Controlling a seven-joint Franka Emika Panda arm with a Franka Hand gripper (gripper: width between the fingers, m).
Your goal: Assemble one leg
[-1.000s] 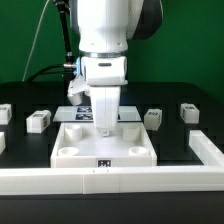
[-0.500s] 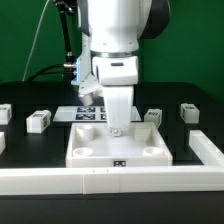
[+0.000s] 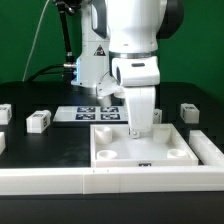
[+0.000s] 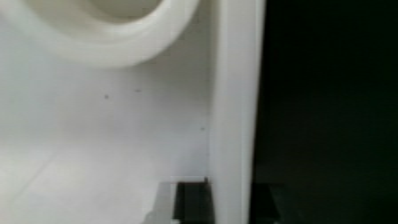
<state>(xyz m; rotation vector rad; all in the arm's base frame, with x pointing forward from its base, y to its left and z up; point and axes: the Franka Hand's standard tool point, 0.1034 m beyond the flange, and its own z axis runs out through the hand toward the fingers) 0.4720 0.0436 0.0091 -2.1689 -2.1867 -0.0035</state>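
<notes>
My gripper (image 3: 138, 128) points down and is shut on the back rim of the large white square plate (image 3: 115, 150), which lies flat on the black table right of centre. The wrist view shows the plate's surface (image 4: 107, 130), one round corner socket (image 4: 125, 30) and the raised rim running between my fingers (image 4: 192, 205); the gripper (image 4: 231, 205) straddles that rim. Small white tagged legs stand apart from the plate: one on the exterior view's left (image 3: 38, 121), one at the far left edge (image 3: 3, 114) and one on the right (image 3: 188, 112).
The marker board (image 3: 92, 113) lies behind the plate, partly hidden by the arm. A white rail (image 3: 100, 180) runs along the table's front and turns up along the right side (image 3: 207, 148), close to the plate's right edge.
The gripper and the plate have moved together toward the exterior view's right, up to the right rail. A leg seen earlier behind the plate is now partly hidden by the arm.
</notes>
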